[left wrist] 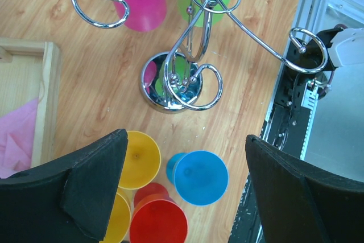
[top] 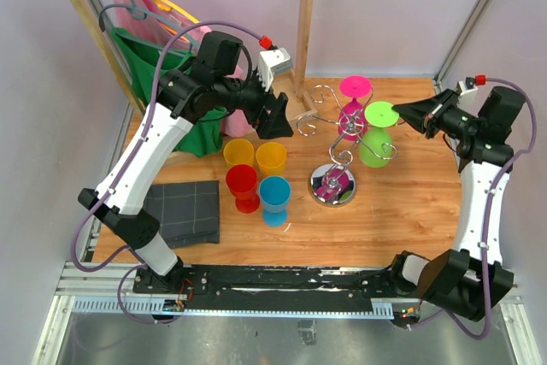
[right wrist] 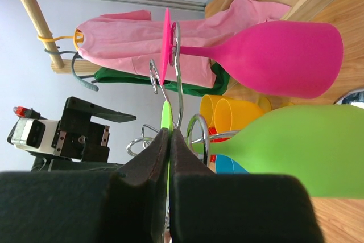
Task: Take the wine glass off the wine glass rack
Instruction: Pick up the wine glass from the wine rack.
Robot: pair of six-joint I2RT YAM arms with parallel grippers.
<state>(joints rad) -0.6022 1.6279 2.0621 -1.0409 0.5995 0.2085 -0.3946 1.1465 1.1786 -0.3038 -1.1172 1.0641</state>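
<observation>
While the right end effector (right wrist: 168,135) pinches the green wine glass (right wrist: 284,152) by its foot, a skewed pull could topple the wine glass rack (right wrist: 177,66); the left end effector (left wrist: 185,160) gapes empty.

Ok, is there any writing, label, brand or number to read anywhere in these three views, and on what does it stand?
No text can be read in any view.
The pink wine glass, the green wine glass, the blue cup and the wine glass rack are plain, with no print.
The white box on the left arm shows nothing legible; any marking there is too small to tell.
</observation>
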